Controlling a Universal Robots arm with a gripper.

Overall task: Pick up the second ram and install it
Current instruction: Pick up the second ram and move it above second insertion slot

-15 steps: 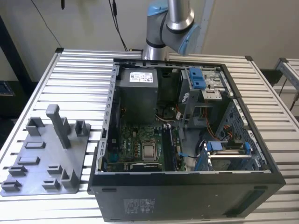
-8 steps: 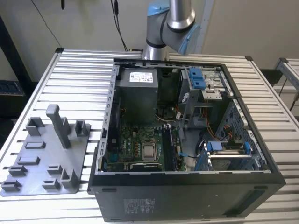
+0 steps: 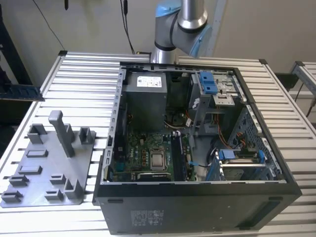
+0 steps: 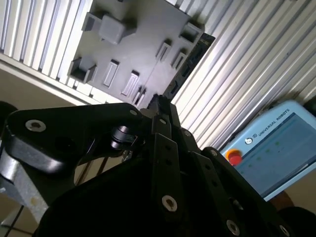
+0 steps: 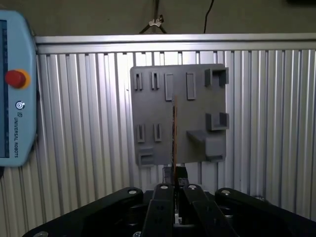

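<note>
- Second ram (image 5: 174, 133) clamped between the fingers (image 5: 163, 197), held clear of the grey tray (image 5: 148, 108) on the worktop (image 5: 89, 123).
- Seen edge-on in the first wrist view; broad dark face shown in the second wrist view (image 4: 190, 61).
- Open computer case (image 3: 197, 207) shown in the exterior view.

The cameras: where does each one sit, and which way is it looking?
Exterior view: sits off the arm, up high, looking down on the open computer case, the slatted table and the grey tray; the arm shows at the back.
First wrist view: rides on the wrist, facing the grey tray square-on past the gripper, which holds the second ram edge-on.
Second wrist view: rides on the wrist, looking slantwise past the gripper.
Shared: both wrist views show gripper, second ram, grey tray and blue teach pendant.
</note>
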